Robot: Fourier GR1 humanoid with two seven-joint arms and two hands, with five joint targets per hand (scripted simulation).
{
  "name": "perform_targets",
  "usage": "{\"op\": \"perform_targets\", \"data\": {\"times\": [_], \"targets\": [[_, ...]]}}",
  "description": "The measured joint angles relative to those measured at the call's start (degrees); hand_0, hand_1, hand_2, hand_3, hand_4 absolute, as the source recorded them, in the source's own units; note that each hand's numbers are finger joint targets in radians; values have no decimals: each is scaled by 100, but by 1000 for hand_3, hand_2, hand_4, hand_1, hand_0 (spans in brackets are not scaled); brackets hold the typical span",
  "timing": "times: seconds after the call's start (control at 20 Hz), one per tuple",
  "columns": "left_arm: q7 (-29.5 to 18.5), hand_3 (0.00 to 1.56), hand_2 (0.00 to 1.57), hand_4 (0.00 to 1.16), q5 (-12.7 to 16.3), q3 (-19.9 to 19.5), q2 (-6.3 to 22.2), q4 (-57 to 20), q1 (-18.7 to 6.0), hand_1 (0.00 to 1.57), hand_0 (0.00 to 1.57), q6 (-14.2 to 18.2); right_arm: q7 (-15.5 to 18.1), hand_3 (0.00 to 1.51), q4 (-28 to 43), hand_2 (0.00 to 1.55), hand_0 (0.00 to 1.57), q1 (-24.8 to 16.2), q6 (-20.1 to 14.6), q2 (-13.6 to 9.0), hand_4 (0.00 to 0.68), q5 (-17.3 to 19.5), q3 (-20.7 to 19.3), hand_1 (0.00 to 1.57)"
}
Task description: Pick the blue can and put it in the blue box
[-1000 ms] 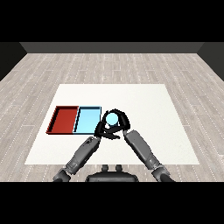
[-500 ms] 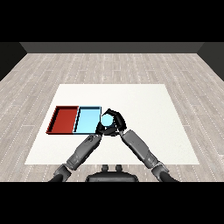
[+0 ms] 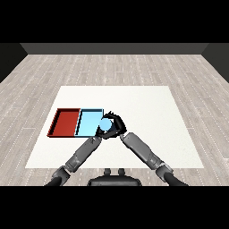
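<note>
My right hand (image 3: 115,124) has its fingers (image 3: 117,118) curled round the blue can (image 3: 105,125), which shows as a pale blue disc seen from above, held at the near right corner of the blue tray (image 3: 88,121). The can overlaps that tray's right edge in this view; whether it is already over the tray's floor or only just beside the wall, I cannot tell. My left hand (image 3: 102,135) sits close under the can, at the end of the left forearm that comes up from the lower left; it is largely hidden by the can and the right hand, so I cannot tell its state. The red tray (image 3: 65,122) lies touching the blue tray on the left side and holds nothing that I can see. Both trays rest on the white counter (image 3: 147,107), towards its left half. My judgement of the step: the pick is done and the carry to the blue tray is nearly complete, with placement not yet made. The next move, as I assess it, calls for taking the can a little further left so that it stands wholly within the tray's walls, lowering it to the tray floor, and only then releasing the fingers. The risk I note is setting it on the rim, where it could tip.
</note>
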State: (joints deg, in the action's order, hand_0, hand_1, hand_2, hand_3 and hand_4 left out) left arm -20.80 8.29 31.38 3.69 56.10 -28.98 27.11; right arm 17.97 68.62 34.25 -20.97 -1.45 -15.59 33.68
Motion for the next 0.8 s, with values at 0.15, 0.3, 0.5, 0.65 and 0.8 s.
{"op": "perform_targets", "data": {"times": [0.15,0.3,0.5,0.65,0.8], "targets": [[-285,899,1040,696,305,-111,-104,-8,121,1014,1014,65,76,1396,40,1451,1442,-42,72,-3,611,-55,50,1442],[-259,684,819,673,297,-154,-136,111,260,774,774,199,168,1391,-34,1451,1437,17,34,0,606,-234,153,1437],[-410,512,727,663,515,-99,-151,66,251,626,626,289,138,1392,0,1452,1435,-5,66,-3,593,-268,142,1435],[-473,1027,1185,627,730,-69,-160,122,261,1177,1177,274,-46,1393,156,1454,1437,-22,47,-6,580,-204,79,1437],[-402,1046,1347,659,962,-141,-217,47,197,1431,1431,104,-60,1381,101,1419,1323,15,112,23,515,-250,-61,1323]]}}
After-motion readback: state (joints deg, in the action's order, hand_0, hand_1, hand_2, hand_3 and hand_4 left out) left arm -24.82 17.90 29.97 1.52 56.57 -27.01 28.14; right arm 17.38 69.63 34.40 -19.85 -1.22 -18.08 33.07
